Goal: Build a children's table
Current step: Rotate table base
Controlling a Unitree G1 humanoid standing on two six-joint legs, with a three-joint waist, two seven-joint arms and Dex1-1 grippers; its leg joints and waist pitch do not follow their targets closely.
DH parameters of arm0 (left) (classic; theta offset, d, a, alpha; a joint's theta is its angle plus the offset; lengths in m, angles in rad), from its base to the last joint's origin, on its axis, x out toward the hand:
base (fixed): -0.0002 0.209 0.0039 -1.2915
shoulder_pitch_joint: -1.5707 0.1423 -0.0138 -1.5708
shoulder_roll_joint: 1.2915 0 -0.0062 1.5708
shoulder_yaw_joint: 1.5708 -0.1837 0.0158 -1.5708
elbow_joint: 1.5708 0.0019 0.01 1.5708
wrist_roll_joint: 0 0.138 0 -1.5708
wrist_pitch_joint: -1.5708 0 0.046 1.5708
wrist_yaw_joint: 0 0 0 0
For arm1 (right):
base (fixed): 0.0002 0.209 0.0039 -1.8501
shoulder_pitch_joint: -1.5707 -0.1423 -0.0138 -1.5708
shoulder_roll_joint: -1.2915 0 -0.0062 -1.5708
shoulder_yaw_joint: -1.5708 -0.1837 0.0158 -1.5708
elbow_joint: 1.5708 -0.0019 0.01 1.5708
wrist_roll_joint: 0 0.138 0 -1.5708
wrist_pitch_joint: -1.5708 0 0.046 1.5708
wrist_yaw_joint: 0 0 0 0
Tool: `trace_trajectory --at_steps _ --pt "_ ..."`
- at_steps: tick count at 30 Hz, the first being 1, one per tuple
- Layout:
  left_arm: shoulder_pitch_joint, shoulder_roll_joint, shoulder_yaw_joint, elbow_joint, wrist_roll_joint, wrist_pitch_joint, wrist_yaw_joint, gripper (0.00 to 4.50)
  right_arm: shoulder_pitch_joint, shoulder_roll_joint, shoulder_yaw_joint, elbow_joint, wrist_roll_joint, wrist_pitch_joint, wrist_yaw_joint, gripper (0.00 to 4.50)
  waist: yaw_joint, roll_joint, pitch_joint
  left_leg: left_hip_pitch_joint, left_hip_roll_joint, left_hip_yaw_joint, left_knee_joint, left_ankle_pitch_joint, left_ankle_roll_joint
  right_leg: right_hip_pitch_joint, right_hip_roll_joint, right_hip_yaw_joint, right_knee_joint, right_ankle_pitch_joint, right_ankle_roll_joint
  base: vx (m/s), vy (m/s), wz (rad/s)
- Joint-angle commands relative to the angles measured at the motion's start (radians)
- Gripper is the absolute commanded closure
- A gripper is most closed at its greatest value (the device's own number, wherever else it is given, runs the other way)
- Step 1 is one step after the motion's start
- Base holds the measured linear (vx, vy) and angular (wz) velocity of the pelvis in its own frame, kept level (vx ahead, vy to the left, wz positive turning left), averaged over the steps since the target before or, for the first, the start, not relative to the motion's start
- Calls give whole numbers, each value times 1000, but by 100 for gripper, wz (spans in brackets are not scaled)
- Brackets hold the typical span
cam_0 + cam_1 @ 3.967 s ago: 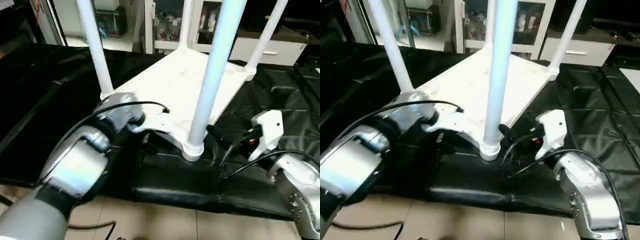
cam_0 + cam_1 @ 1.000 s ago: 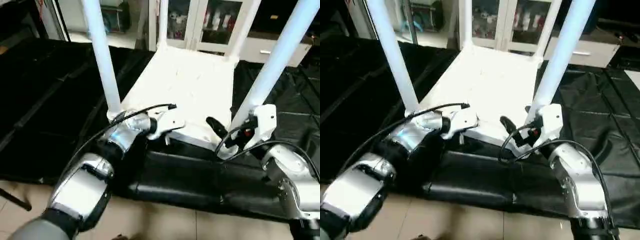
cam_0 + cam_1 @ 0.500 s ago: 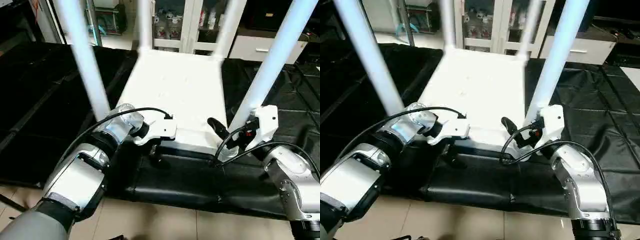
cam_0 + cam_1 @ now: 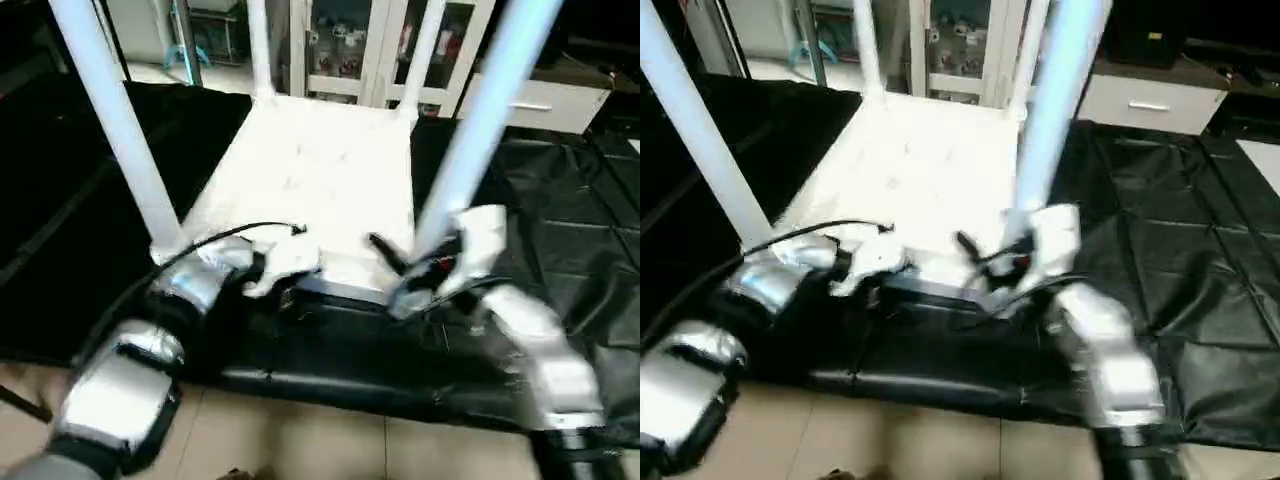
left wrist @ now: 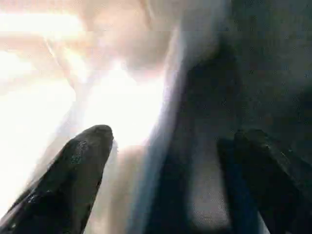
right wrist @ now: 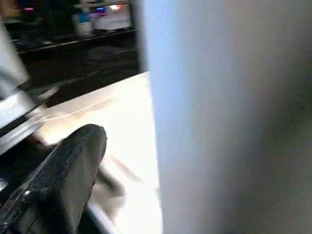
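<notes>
Head views: children's table (image 4: 330, 180) lies upside down on the black-covered worktable (image 4: 560, 230), tabletop flat, all four white legs standing up out of the corner sockets. Near-left leg (image 4: 115, 125) and near-right leg (image 4: 480, 120) rise past the top of the picture; the two far legs (image 4: 258, 45) stand at the back edge. Left gripper (image 4: 290, 290) sits at the near edge of the tabletop, around the middle between the two near legs. Right gripper (image 4: 400, 265) sits at the base of the near-right leg, one black finger (image 4: 385, 250) poking out over the tabletop's near edge. Cabinets with glass doors (image 4: 950, 40) are behind the worktable, tiled floor (image 4: 300, 445) in front of it.

Left wrist view: left gripper's fingers (image 5: 73, 170) spread wide, nothing between them (heavy blur here). White plastic of the table shows beyond one finger, black cover beyond the other; contact can't be judged.

Right wrist view: one finger (image 6: 68, 165) visible low in the picture, the near-right leg (image 6: 229, 117) right beside it as a broad white column. Jaws stand wide apart; whether they touch the leg can't be told. Tabletop (image 6: 112, 117) runs away behind the finger.
</notes>
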State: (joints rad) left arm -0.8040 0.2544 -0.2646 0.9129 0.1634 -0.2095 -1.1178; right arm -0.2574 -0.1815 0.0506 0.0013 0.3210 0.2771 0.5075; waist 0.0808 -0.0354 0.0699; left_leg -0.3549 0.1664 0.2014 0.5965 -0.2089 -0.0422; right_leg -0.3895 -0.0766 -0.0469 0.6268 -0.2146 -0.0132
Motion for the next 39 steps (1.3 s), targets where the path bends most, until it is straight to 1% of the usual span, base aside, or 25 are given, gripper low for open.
trace_trajectory --at_steps 1,3,5,10,13,14,16,18,19,20,21,22,23,24,25,26,27,29,30,32,34,35,36,37,39 --pt "41 -19 65 -107 -74 31 45 8 -29 12 8 43 -15 -6 -5 0 8 -3 -72 8 78 -34 -72 -83 62 45 -98 51 -56 34 -298 0 0 0" --pt "75 -35 88 -158 -118 42 38 8 -45 23 4 73 -26 -23 -12 0 11 -6 -72 9 77 -31 -70 -78 63 43 -97 51 -57 35 -296 0 0 0" --pt "103 -52 94 -178 -143 31 30 8 -67 28 -11 105 -31 -38 -28 0 14 -16 -72 7 73 -29 -70 -66 67 42 -94 51 -58 29 -285 0 0 0" --pt "100 -17 19 -94 -42 -58 55 8 -75 5 -38 107 -21 -38 -20 0 19 -8 -77 7 70 -32 -64 -23 87 39 -87 51 -50 99 -248 0 0 0" --pt "75 16 2 -61 -3 -73 68 8 -59 -13 -49 93 -15 -39 -12 0 20 -6 -77 8 69 -32 -64 -25 86 40 -88 51 -50 112 -244 0 0 0" --pt "64 36 -11 -52 18 -72 67 8 -48 -22 -53 85 -16 -40 -7 0 21 8 -78 9 71 -34 -65 -33 75 39 -89 50 -47 114 -249 0 0 0" --pt "40 59 -22 -26 42 -74 73 8 -26 -36 -57 67 -13 -38 5 0 22 1 -78 11 71 -33 -65 -48 65 40 -87 50 -47 116 -251 0 0 0" --pt "14 69 -25 1 51 -74 76 8 -6 -48 -60 50 -11 -36 14 0 25 20 -78 14 70 -34 -64 -61 50 37 -85 50 -48 127 -255 0 0 0" --pt "-4 71 -32 21 54 -76 70 8 6 -55 -66 40 -7 -34 17 0 27 11 -78 11 69 -33 -65 -68 45 41 -85 50 -48 137 -261 0 0 0" --pt "-16 71 -37 36 55 -77 62 8 15 -60 -70 32 -5 -32 18 0 31 18 -80 14 68 -33 -64 -71 41 41 -86 50 -48 139 -265 0 0 0" --pt "-27 67 -40 52 54 -81 55 8 21 -64 -73 26 -3 -31 19 0 32 15 -79 12 68 -32 -64 -71 40 42 -86 50 -48 142 -266 0 0 0" --pt "-38 62 -42 70 53 -88 45 8 27 -68 -74 20 -2 -29 19 0 35 22 -79 11 67 -33 -64 -74 37 43 -86 50 -49 145 -268 0 0 0" --pt "-47 47 -39 86 41 -85 20 8 32 -71 -76 14 -1 -28 17 0 35 17 -81 9 68 -35 -63 -72 37 47 -88 50 -46 153 -272 0 0 0" --pt "-52 35 -35 95 31 -83 3 33 36 -72 -77 10 -1 -28 16 0 36 35 -81 8 66 -37 -62 -69 35 46 -89 50 -45 155 -275 0 0 0" --pt "-58 23 -32 107 22 -84 -10 33 39 -73 -78 5 0 -26 15 0 34 25 -81 10 68 -34 -62 -73 36 46 -87 49 -47 163 -284 0 0 0" --pt "-65 3 -26 121 8 -73 -31 33 44 -73 -78 -1 0 -25 14 0 36 22 -81 7 67 -34 -61 -75 42 49 -90 50 -47 162 -291 0 0 0" --pt "-66 -1 -25 125 5 -71 -34 33 45 -73 -77 -2 -1 -25 13 0 38 31 -82 6 66 -35 -60 -74 43 50 -92 50 -47 161 -293 0 0 0" --pt "-87 -38 -44 162 24 -77 -30 41 53 -70 -75 -9 -2 -26 11 0 37 27 -82 5 67 -36 -60 -81 51 51 -92 50 -50 151 -293 0 0 0" --pt "-90 -44 -45 167 25 -77 -29 70 53 -69 -75 -9 -2 -27 10 0 38 28 -82 5 68 -37 -60 -85 53 51 -93 49 -52 143 -293 0 0 0" --pt "-108 -62 -56 192 35 -91 -30 74 53 -67 -71 -11 -2 -26 7 0 37 33 -82 5 68 -38 -60 -95 52 51 -94 49 -54 122 -292 0 0 0" --pt "-126 -56 -82 216 69 -119 -23 81 53 -66 -62 -16 -5 -25 10 0 37 29 -82 5 69 -39 -61 -92 57 51 -92 49 -54 128 -292 0 0 0" --pt "-133 -52 -89 226 81 -125 -22 96 53 -66 -59 -18 -5 -24 12 0 37 42 -83 4 69 -41 -60 -90 56 52 -93 49 -52 131 -287 0 0 0" --pt "-139 -48 -94 236 90 -131 -22 110 55 -66 -55 -21 -4 -23 15 0 32 34 -82 5 69 -40 -61 -96 59 51 -90 48 -55 134 -286 0 0 0" --pt "-145 -43 -96 243 96 -135 -22 115 58 -69 -53 -26 -3 -21 19 0 33 42 -83 4 68 -41 -60 -96 58 53 -90 48 -53 138 -287 0 0 0" --pt "-161 -32 -101 263 114 -150 -14 125 67 -74 -52 -41 2 -14 29 0 34 34 -83 3 67 -39 -59 -92 65 54 -91 49 -54 143 -290 0 0 0"
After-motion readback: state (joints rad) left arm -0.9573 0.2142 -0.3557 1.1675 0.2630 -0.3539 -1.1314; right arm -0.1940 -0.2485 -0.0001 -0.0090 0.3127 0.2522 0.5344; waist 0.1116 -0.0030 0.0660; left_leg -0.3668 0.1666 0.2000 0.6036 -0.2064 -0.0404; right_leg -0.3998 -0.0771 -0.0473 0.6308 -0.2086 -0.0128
